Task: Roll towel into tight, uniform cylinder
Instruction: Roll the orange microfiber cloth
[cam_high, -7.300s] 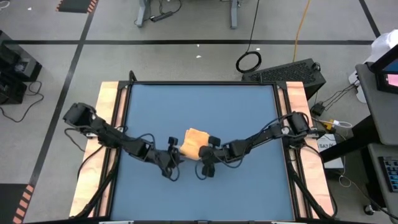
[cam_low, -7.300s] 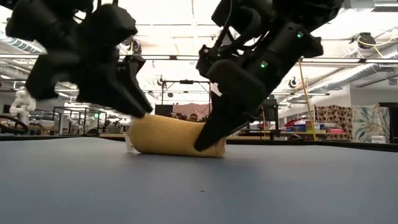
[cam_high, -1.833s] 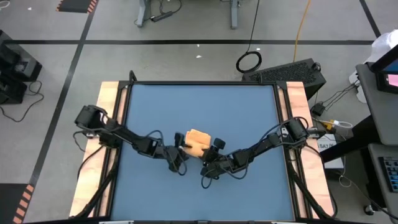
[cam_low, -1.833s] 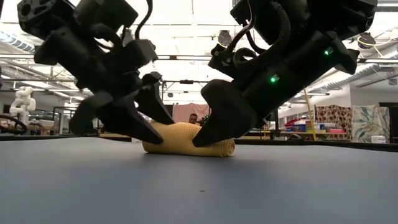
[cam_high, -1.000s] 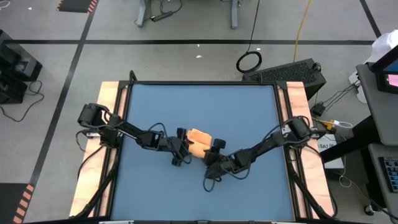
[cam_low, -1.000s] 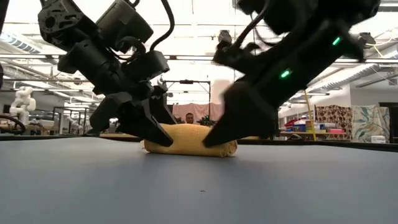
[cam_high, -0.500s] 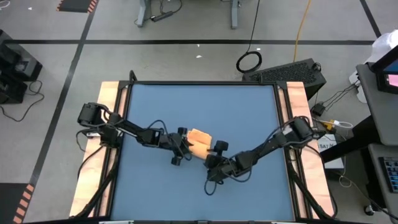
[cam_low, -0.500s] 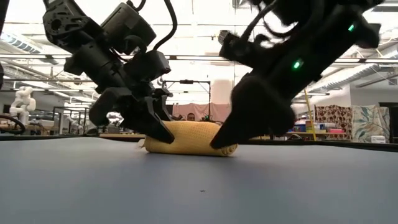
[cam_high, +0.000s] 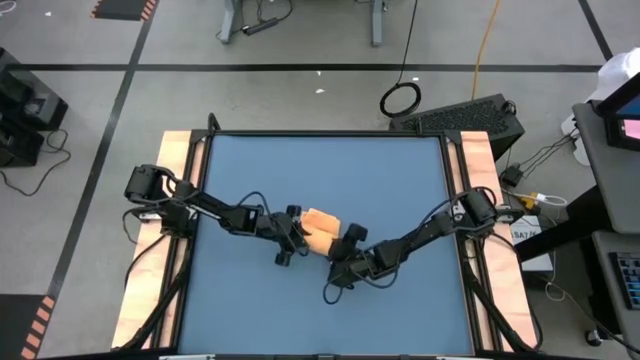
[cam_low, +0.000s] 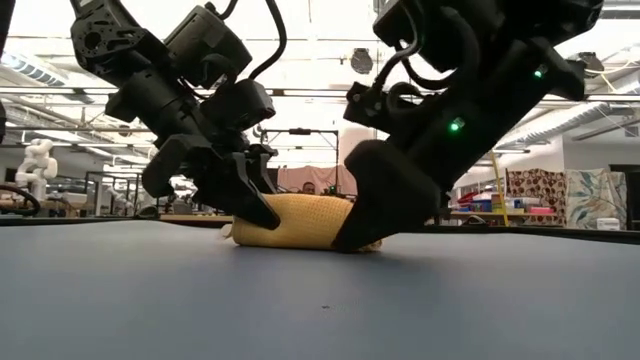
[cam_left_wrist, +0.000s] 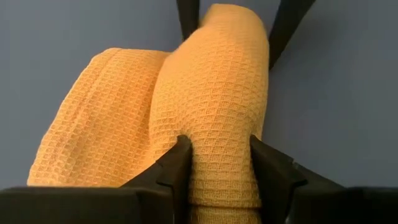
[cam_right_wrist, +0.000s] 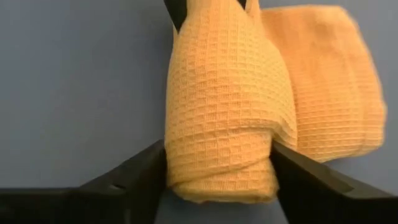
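Note:
The orange-yellow towel (cam_high: 318, 226) lies mid-table. Most of it is a roll (cam_low: 300, 222) running left to right, and its flat, unrolled part (cam_left_wrist: 93, 124) rests on the blue tabletop along the roll's far side. My left gripper (cam_high: 302, 233) is at the roll's left end, shut on it (cam_left_wrist: 221, 146). At the roll's right end is my right gripper (cam_high: 341, 243), open, with a finger on each side of the end (cam_right_wrist: 219, 155). Both grippers slant down toward the roll. My left gripper pinches the roll's left end (cam_left_wrist: 217, 168) between its two fingers, one on each side; the cloth is narrowed between them. The fingers (cam_left_wrist: 180, 155) slant down from the table's left and lie along the roll. The roll rests on the table. My right gripper's fingers (cam_right_wrist: 149, 165) stand close against both sides of the roll's right end (cam_right_wrist: 217, 174). I cannot tell whether they touch it.
The blue tabletop (cam_high: 250, 300) lies bare all around the towel. Wooden rails run along the table's left (cam_high: 175, 200) and right (cam_high: 482, 170) sides. Cables trail from both arms.
My left gripper has turned a little at the roll's left end. My right gripper drew back slightly toward the table's near right, then came in again around the roll's right end. The roll has shifted a little to the right.

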